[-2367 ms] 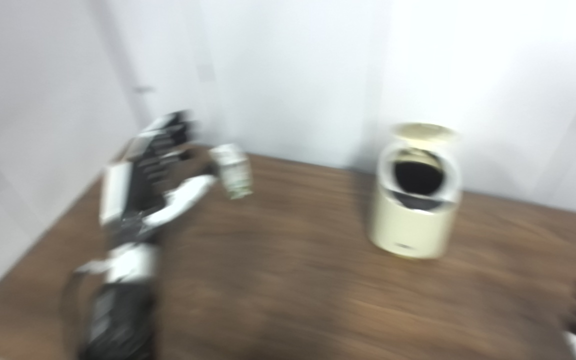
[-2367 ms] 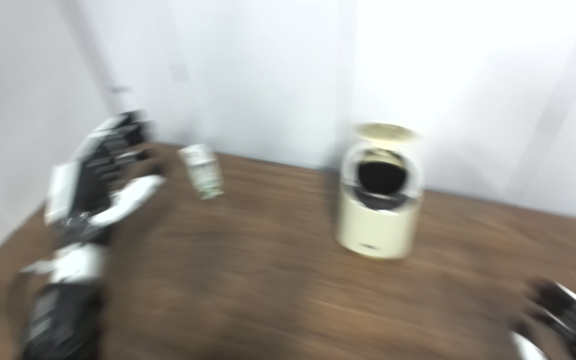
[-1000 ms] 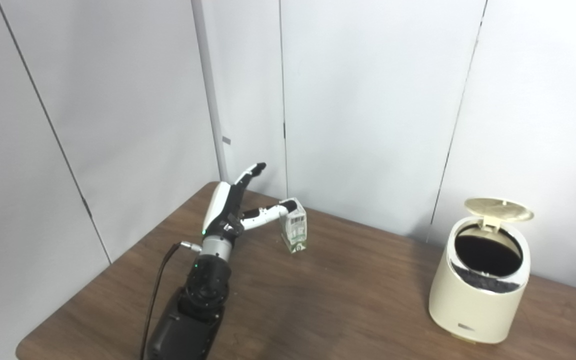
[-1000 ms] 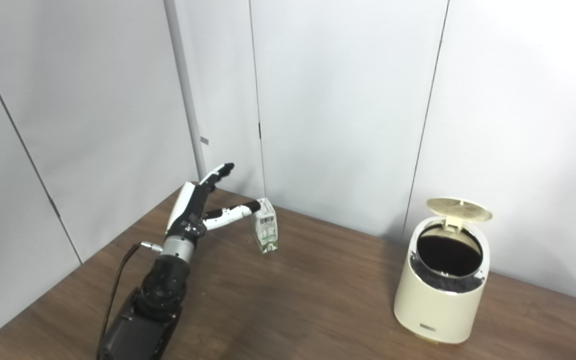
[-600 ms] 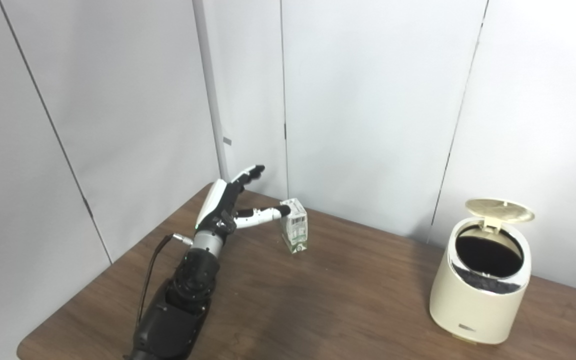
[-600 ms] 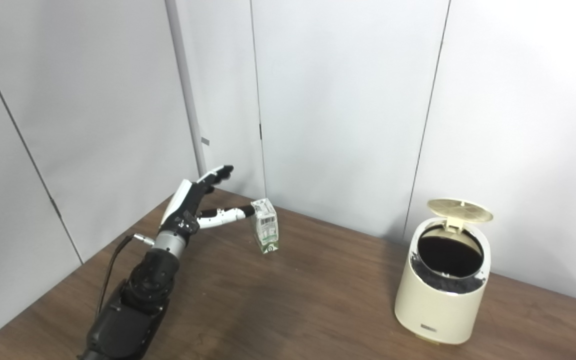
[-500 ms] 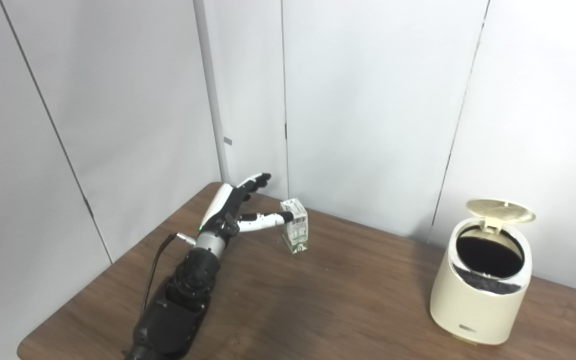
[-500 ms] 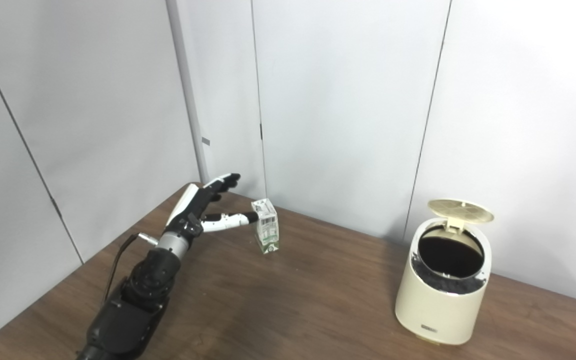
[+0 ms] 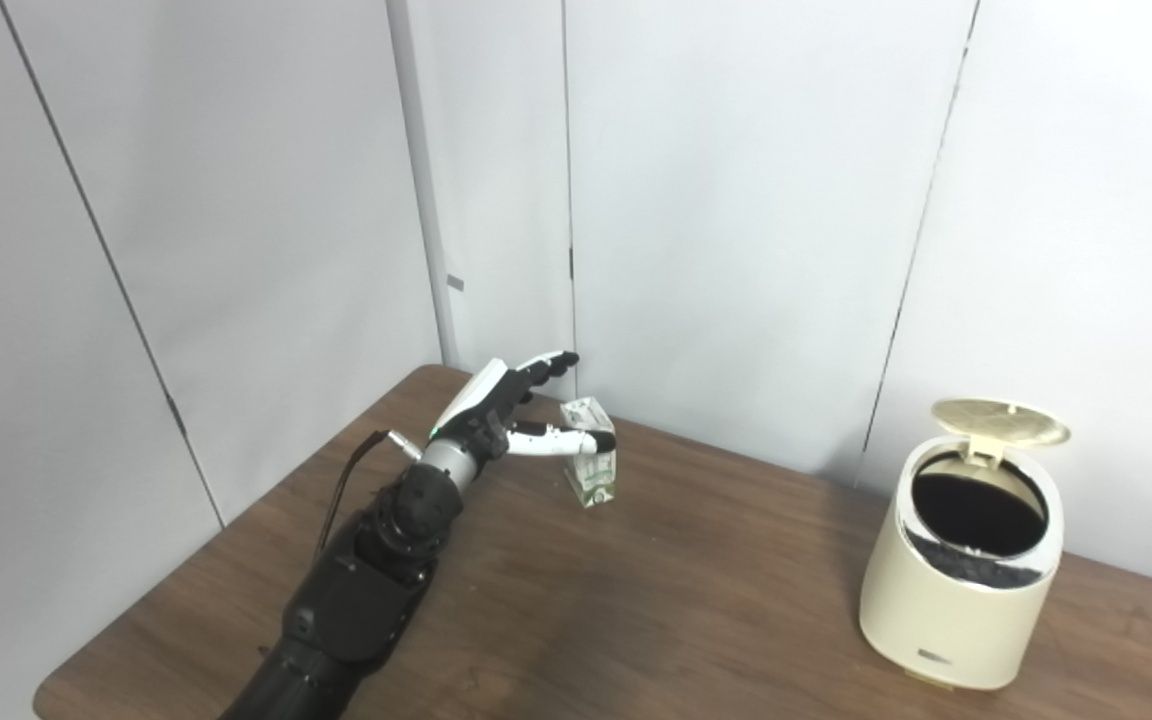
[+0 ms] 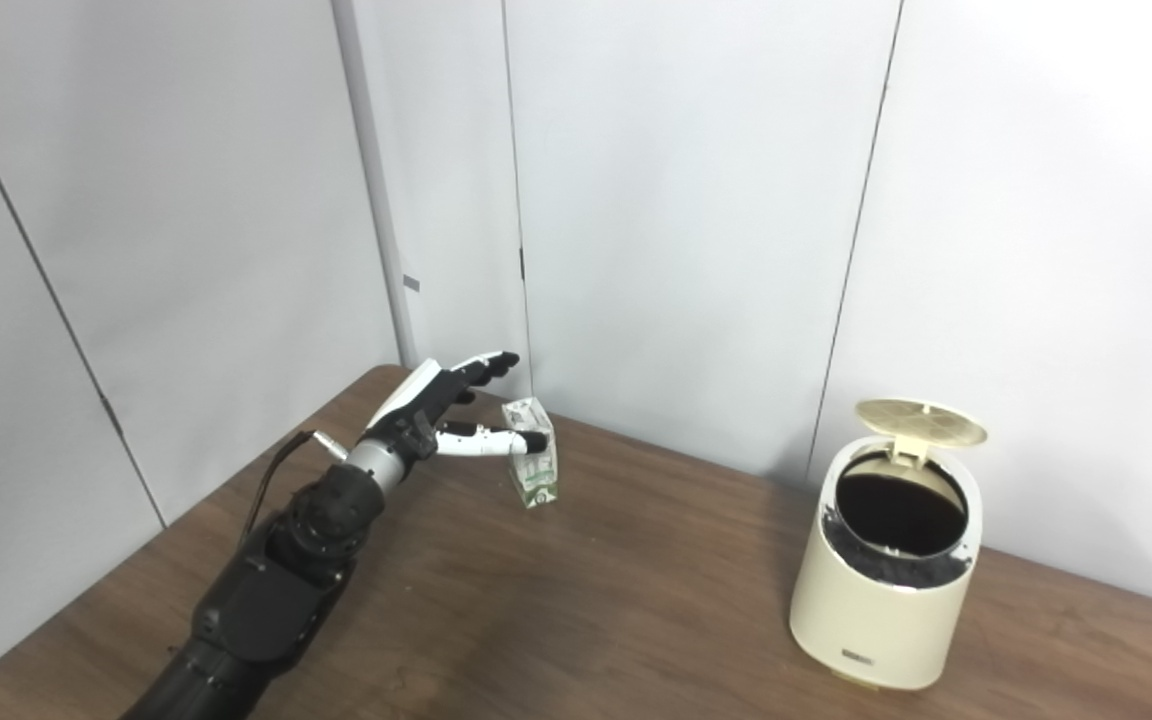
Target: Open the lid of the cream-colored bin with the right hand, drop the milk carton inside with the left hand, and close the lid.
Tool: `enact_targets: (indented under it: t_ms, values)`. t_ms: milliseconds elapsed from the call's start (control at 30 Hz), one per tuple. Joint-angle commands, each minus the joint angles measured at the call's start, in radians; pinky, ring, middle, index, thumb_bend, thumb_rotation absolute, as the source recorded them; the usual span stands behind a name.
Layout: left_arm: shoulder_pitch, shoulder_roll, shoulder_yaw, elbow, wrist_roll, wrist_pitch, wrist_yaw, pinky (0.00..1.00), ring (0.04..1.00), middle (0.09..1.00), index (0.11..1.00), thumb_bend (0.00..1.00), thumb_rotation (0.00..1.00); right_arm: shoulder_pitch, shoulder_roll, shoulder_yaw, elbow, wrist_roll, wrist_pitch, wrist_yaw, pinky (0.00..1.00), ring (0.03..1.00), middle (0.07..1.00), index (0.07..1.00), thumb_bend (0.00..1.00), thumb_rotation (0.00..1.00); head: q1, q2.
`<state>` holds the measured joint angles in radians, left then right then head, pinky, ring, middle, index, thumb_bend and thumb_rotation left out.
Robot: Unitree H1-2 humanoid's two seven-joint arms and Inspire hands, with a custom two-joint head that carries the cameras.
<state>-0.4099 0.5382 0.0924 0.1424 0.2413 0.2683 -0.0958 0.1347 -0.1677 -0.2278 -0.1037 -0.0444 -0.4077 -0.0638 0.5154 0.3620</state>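
Observation:
A small white and green milk carton (image 9: 591, 470) stands upright near the table's far left corner. My left hand (image 9: 511, 415) reaches around it with its fingers spread: the thumb crosses in front of the carton and the other fingers stretch behind it, so the hand is open. The cream-colored bin (image 9: 961, 580) stands at the right with its round lid (image 9: 1001, 421) tipped up and its dark inside showing. My right hand is out of view.
The brown wooden table (image 9: 656, 620) ends at a left edge just beside my left arm. Grey wall panels (image 9: 736, 200) rise close behind the carton and the bin.
The camera swung and settled after a blurred moment. My left hand has moved forward and right, from beside the carton to straddling it, the thumb now crossing its front. Bin and carton have stayed put.

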Motion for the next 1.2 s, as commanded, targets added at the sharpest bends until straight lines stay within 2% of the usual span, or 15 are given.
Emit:
enact_targets:
  t_ms: [0, 167, 333, 433, 700, 800, 900, 1167]
  values:
    - [-0.061, 0.034, 0.003, -0.003, 0.024, 0.001, 0.018, 0.94, 0.973, 0.951, 0.955, 1.00, 0.42, 0.030, 0.006, 0.003, 0.022, 0.004, -0.025, -0.004, 0.58, 0.679, 0.694, 0.670, 0.24, 0.26, -0.001, -0.002]
    - [-0.084, 0.036, -0.020, 0.011, 0.067, 0.035, 0.024, 0.90, 0.940, 0.923, 0.951, 1.00, 0.42, 0.034, 0.001, 0.000, 0.023, -0.029, -0.025, -0.012, 0.57, 0.675, 0.692, 0.669, 0.24, 0.29, -0.003, 0.002]
    - [-0.108, 0.048, -0.067, -0.005, 0.147, 0.114, 0.020, 0.84, 0.914, 0.911, 0.948, 1.00, 0.40, 0.042, 0.001, 0.002, 0.015, -0.063, -0.025, -0.018, 0.58, 0.676, 0.687, 0.663, 0.25, 0.31, -0.011, 0.003]
    - [-0.117, 0.050, -0.084, -0.001, 0.180, 0.124, 0.031, 0.77, 0.879, 0.894, 0.926, 1.00, 0.39, 0.048, 0.003, 0.002, 0.002, -0.062, -0.010, -0.018, 0.58, 0.673, 0.684, 0.660, 0.25, 0.32, -0.015, 0.002]
    - [-0.124, 0.043, -0.099, 0.004, 0.188, 0.141, 0.012, 0.75, 0.855, 0.862, 0.891, 1.00, 0.36, 0.061, 0.002, 0.002, -0.029, -0.069, 0.013, -0.016, 0.58, 0.674, 0.683, 0.662, 0.24, 0.30, -0.022, 0.012]
    - [-0.124, 0.046, -0.109, 0.011, 0.178, 0.136, -0.007, 0.68, 0.794, 0.831, 0.877, 1.00, 0.35, 0.065, 0.000, 0.004, -0.037, -0.046, 0.016, -0.006, 0.59, 0.679, 0.686, 0.665, 0.24, 0.30, -0.023, 0.014]
    - [-0.123, 0.048, -0.117, 0.018, 0.175, 0.133, -0.025, 0.69, 0.793, 0.821, 0.868, 1.00, 0.35, 0.071, 0.000, 0.006, -0.051, -0.037, 0.031, 0.001, 0.57, 0.671, 0.681, 0.663, 0.24, 0.29, -0.028, 0.016]
    - [-0.117, 0.048, -0.139, 0.022, 0.202, 0.152, -0.031, 0.61, 0.752, 0.797, 0.839, 1.00, 0.38, 0.083, -0.002, 0.008, -0.078, -0.019, 0.057, 0.012, 0.57, 0.665, 0.679, 0.665, 0.24, 0.30, -0.034, 0.024]
